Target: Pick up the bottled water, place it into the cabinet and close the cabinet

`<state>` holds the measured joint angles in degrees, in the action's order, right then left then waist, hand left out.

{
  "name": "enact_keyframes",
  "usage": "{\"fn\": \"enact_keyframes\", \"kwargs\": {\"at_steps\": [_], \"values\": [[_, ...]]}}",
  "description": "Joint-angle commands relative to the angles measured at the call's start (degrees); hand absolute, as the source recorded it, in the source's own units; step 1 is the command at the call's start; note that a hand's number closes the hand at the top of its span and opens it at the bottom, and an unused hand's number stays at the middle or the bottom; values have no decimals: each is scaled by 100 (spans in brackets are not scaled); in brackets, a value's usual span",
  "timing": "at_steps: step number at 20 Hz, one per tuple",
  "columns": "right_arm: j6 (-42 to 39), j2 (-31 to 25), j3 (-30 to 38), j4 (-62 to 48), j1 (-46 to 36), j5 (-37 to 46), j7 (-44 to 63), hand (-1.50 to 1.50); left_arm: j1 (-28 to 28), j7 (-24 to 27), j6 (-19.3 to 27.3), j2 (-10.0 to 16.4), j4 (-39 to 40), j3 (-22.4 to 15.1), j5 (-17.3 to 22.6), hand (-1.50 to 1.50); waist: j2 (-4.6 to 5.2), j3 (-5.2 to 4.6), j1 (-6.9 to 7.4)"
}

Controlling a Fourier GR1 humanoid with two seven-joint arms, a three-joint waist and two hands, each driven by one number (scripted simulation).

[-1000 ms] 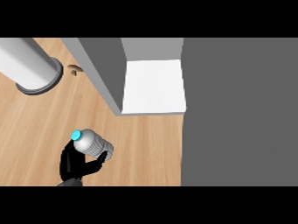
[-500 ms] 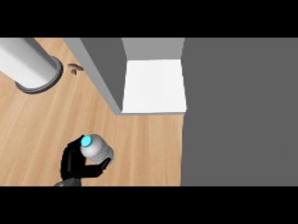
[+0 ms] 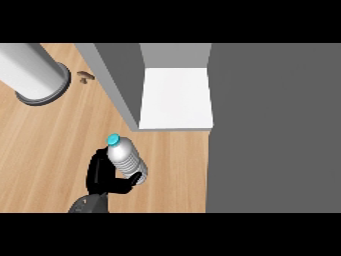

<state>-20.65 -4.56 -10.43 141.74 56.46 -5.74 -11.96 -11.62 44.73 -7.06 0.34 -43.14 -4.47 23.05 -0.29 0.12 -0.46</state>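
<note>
The bottle (image 3: 126, 159) is over the wooden counter (image 3: 33, 150), near the view's lower edge and left of the middle, held in the left hand (image 3: 100, 174). The black fingers (image 3: 133, 180) curl round the bottle's lower part, with the palm on its left side. The bottle is outside the cabinet (image 3: 120, 82), just short of its front edge.

The cabinet's white inner shelf (image 3: 177, 97) shows between a grey side wall on the left and a broad dark grey panel (image 3: 284, 130) on the right. Far left stands a big pale cylinder (image 3: 24, 70) with a dark rim, and a small brown thing (image 3: 84, 76) lies just beside it, well apart from the bottle.

The bottle is tilted. Its long axis runs from the turquoise cap (image 3: 113, 139) at the upper left down to the base at the lower right.
</note>
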Motion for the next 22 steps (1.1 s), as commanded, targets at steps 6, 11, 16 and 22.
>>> {"fn": "enact_keyframes", "kwargs": {"at_steps": [6, 11, 16, 22], "values": [[-109, -119, 351, 487, 162, -684, 215, -150, -259, -1304, 1511, -33, -1689, -1100, 570, 150, 2, -8, 5], [-155, 76, -79, 508, 402, -398, 40, -150, -908, -1555, 2562, -34, -1762, -1539, 203, 150, 8, -12, -81], [-39, 108, 110, 482, 50, -392, 195, -150, -1767, -1809, 3346, -34, -1534, -2147, 772, 150, 29, -15, -127], [-174, -18, 532, 245, -176, -794, 234, -150, -2838, -2187, 3945, -34, -692, -2259, 585, 150, 46, -12, -155]]}}
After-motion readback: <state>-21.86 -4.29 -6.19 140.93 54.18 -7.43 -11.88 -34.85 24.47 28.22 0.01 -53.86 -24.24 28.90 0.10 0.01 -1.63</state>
